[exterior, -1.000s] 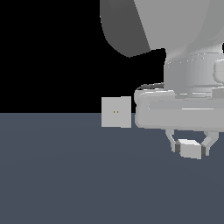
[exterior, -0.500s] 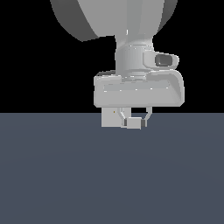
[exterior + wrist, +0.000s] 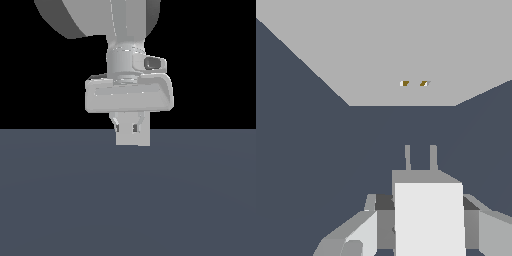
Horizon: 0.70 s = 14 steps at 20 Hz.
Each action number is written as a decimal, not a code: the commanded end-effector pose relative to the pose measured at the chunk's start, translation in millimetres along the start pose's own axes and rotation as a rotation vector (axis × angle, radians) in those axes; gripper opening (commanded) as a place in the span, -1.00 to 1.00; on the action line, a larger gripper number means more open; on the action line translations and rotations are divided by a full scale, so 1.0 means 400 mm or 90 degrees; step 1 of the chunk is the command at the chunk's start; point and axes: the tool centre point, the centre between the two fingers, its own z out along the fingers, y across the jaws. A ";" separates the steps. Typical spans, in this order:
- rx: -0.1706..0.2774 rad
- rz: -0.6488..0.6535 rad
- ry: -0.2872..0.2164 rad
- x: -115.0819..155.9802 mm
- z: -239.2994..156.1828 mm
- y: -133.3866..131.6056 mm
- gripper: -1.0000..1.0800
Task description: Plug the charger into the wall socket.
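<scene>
In the wrist view the charger [image 3: 429, 217], a plain off-white block, is held between my fingers [image 3: 372, 220] with its two prongs [image 3: 407, 157] pointing at the wall socket. My gripper [image 3: 424, 204] is shut on it. The wall socket [image 3: 381, 55] is a flat light grey plate with two small orange-brown holes [image 3: 414, 83], and it stands a short gap ahead of the prongs. In the exterior view my gripper [image 3: 128, 128] hangs right in front of the wall socket [image 3: 142, 140] and covers part of it. There I cannot tell the charger from the plate behind it.
A dark blue-grey floor [image 3: 128, 200] spreads below the gripper, with a black background above. The large arm body [image 3: 129, 95] fills the upper middle of the exterior view.
The arm has swung from the exterior view's right toward its left with the charger, and now stands in front of the socket plate, hiding part of it.
</scene>
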 end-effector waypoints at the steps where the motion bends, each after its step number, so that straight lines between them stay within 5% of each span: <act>1: 0.000 -0.001 0.000 0.003 -0.003 -0.007 -1.00; 14: 0.000 -0.002 0.000 0.037 0.000 -0.006 -1.00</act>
